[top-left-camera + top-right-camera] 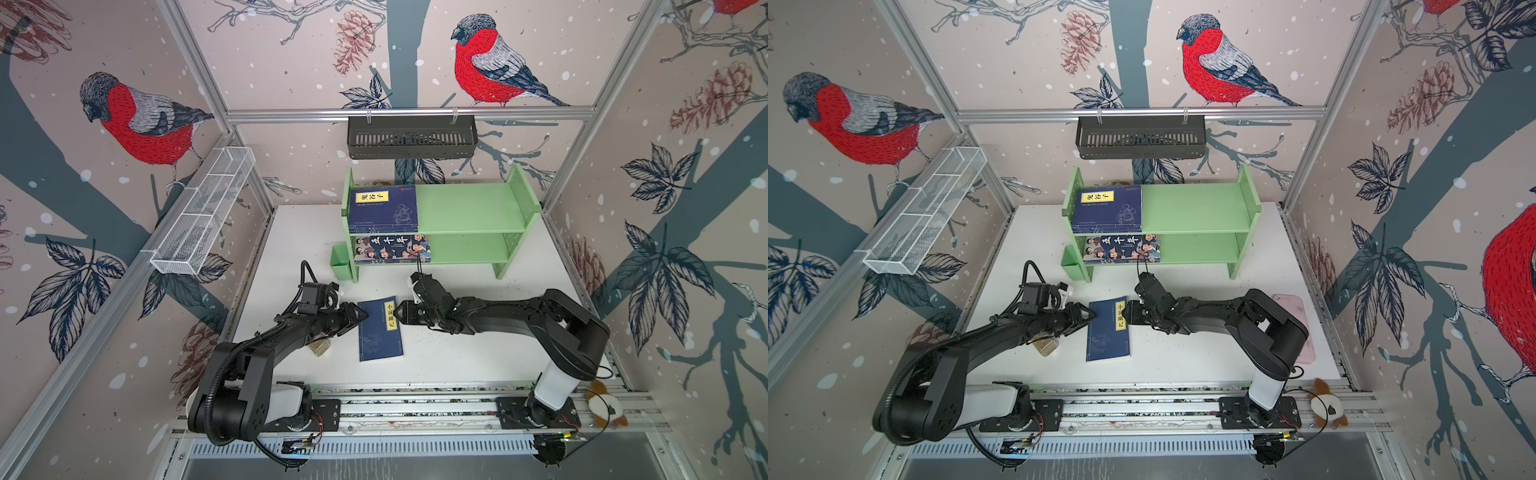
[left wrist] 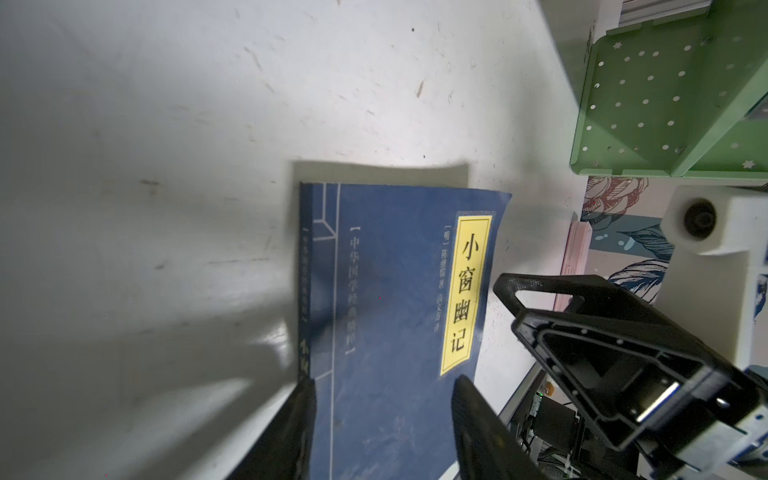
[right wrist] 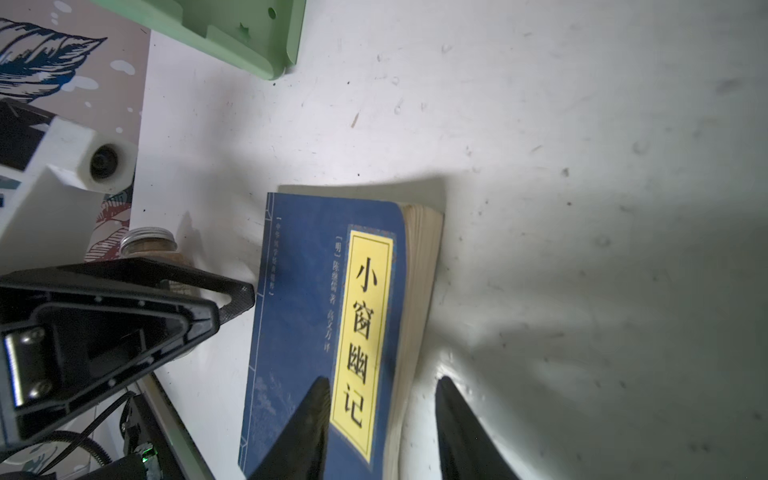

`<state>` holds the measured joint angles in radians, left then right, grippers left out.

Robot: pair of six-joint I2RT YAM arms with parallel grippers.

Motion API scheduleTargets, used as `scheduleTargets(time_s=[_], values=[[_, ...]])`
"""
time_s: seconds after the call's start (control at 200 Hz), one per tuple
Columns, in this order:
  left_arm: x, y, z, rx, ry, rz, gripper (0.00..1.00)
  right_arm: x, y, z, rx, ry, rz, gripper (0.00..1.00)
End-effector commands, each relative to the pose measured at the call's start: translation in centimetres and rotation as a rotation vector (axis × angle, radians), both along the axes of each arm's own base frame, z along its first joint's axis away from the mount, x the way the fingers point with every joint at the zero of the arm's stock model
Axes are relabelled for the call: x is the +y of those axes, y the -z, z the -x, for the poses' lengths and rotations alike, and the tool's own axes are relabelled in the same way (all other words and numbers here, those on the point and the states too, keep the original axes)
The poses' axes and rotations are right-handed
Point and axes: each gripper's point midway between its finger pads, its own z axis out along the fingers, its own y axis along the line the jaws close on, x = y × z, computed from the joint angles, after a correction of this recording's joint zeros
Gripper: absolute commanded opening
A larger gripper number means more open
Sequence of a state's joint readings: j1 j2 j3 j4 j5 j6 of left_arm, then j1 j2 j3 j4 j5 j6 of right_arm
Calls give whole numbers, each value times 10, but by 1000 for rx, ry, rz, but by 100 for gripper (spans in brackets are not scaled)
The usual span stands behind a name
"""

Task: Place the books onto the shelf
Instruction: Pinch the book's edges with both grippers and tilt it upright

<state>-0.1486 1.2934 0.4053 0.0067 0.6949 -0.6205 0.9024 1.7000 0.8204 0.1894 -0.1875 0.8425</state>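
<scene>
Right wrist view shows us the likeliest fault. The right end effector has its jaws apart and clamped on nothing, with one jaw over the cover of the navy book and the other over the bare desk past the page edge. We judge that if it closes like this, the jaw over the cover may catch only the cover or a few leaves. The book would then fan open or slip free when lifted. The paperback is thin and lies flat, so a jaw could also scrape over it and merely push it along.

The left end effector is likewise spread and holds nothing. It sits at the spine edge, opposite the right one, with the book between them. The two tips are near each other in both top views, so a squeeze from both sides could buckle the book or bring the jaws into one another. A push from the right could also slide the book towards the small jar under the left arm.

Relative to the shelf, this book lies flat on the desk in front of it and apart from it, before the end that carries the green cup. A second navy book lies on the shelf's top tier at that end, and the cartoon-cover book lies on the lower tier.
</scene>
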Motion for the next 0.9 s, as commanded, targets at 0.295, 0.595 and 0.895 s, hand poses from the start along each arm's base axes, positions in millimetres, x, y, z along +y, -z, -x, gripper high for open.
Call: scheduleTargets(time_s=[0.295,0.595,0.895], values=[[2,5,7,-19,14,-21,53,-3,2,31,41,-123,-26,48],[-2,6,9,-17,21,2,52,3,16,33,70,-124,-24,47],[-20,0,12,-18,71,71,47,10,21,31,87,-116,-50,44]])
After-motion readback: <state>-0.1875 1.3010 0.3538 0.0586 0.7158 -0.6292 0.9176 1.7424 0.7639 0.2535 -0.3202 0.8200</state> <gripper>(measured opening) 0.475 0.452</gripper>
